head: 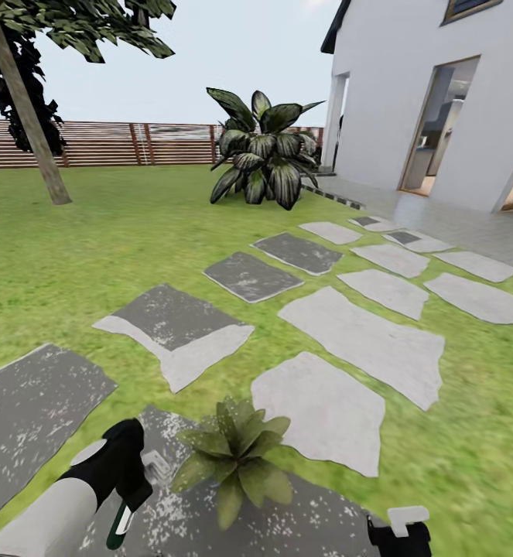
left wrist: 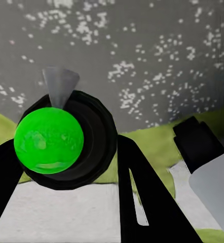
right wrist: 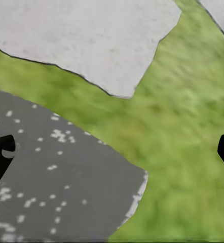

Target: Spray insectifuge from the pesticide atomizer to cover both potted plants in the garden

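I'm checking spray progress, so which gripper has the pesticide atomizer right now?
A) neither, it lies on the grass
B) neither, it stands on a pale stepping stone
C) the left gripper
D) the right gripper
C: in the left wrist view the left gripper has its fingers closed around the pesticide atomizer, and the head view shows that bottle beside the small potted plant; the right gripper is open over grass and stone.

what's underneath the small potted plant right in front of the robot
The potted plant sits on a dark speckled stepping stone, with lawn beyond. Its leaves cover the base, so no pot shows.
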Motion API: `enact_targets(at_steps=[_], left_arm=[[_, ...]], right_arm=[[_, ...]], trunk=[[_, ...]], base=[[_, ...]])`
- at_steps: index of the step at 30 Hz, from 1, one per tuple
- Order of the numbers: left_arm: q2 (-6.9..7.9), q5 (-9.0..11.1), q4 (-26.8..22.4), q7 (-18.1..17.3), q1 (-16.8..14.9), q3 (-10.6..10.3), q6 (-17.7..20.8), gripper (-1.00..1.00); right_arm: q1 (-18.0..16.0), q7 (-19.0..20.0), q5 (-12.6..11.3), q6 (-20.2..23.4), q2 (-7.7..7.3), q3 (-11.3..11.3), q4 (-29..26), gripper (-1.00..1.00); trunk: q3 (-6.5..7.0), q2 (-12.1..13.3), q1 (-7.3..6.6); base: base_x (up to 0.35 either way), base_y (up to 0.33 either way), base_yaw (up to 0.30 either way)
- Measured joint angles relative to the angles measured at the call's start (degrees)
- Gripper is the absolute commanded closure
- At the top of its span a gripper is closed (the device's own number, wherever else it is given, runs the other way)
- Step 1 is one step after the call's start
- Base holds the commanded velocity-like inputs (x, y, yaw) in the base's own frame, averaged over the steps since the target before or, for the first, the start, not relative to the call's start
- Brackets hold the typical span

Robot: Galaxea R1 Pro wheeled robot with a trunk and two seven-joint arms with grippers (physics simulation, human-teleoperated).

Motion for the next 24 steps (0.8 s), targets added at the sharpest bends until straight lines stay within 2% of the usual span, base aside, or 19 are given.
enact_targets(at_steps=[5,8,16,24], left_arm=[[0.02,0.0,-0.4,0.0,0.0,0.0,0.0,1.0],[0.09,0.0,-0.7,0.0,0.0,0.2,0.1,1.0],[0.03,0.7,-0.9,-0.1,0.0,0.5,0.1,1.0],[0.0,0.7,-0.8,-0.1,0.0,0.6,0.1,1.0]], right_arm=[[0.0,0.0,0.0,0.0,0.13,0.0,0.0,-1.0],[0.0,0.0,0.0,0.0,0.16,0.0,0.0,-1.0],[0.0,0.0,0.0,0.0,0.17,0.0,0.0,-1.0],[0.0,0.0,0.0,0.0,-0.01,0.0,0.0,-1.0]], trunk=[[0.0,0.0,0.0],[0.0,0.0,-0.01],[0.0,0.0,-0.02],[0.0,0.0,-0.02]], base=[[-0.234,-0.197,0.021],[-0.155,-0.204,0.212],[-0.011,-0.263,0.251],[0.0,-0.273,0.014]])
